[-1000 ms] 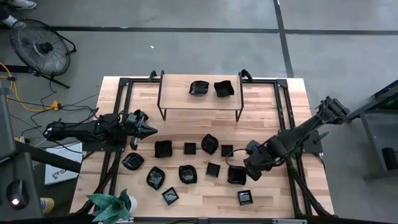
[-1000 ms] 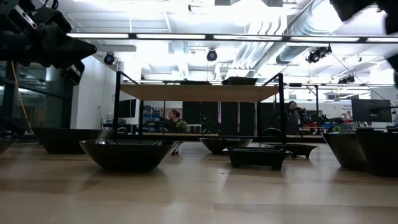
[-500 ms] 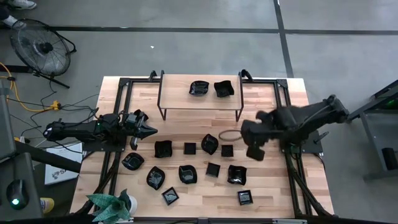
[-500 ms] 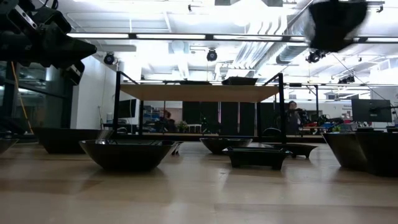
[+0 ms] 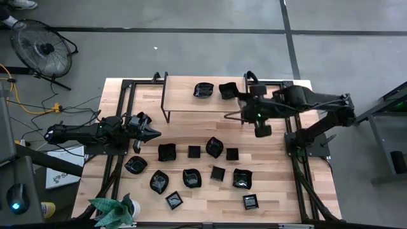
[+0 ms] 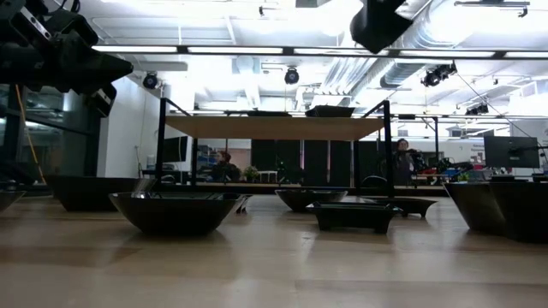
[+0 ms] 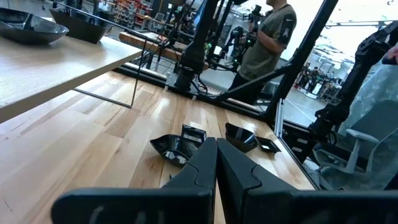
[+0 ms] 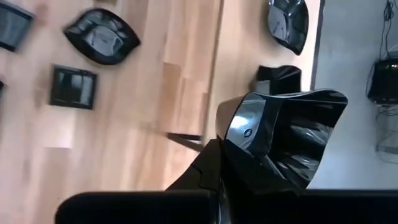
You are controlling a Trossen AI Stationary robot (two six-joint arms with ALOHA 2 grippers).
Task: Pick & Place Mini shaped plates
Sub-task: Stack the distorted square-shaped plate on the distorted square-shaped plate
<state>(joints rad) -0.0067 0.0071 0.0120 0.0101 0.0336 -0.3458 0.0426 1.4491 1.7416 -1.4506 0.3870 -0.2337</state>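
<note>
High view shows the right tool (image 5: pixel 245 109) has swung from the counter's (image 5: pixel 280 191) front rows to the raised shelf's (image 5: pixel 181 86) right end, clenched on a glossy black plate (image 8: pixel 292 140). Release beside the two shelved plates (image 5: pixel 216 90) likely follows. Left tool (image 5: pixel 152 132) waits clenched.

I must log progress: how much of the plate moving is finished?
Done: two glossy black mini plates sit on the raised wooden shelf. In hand: the right gripper carries a third black plate beside the shelf. Left: about eleven black plates lie on the table; the left gripper waits shut.
</note>
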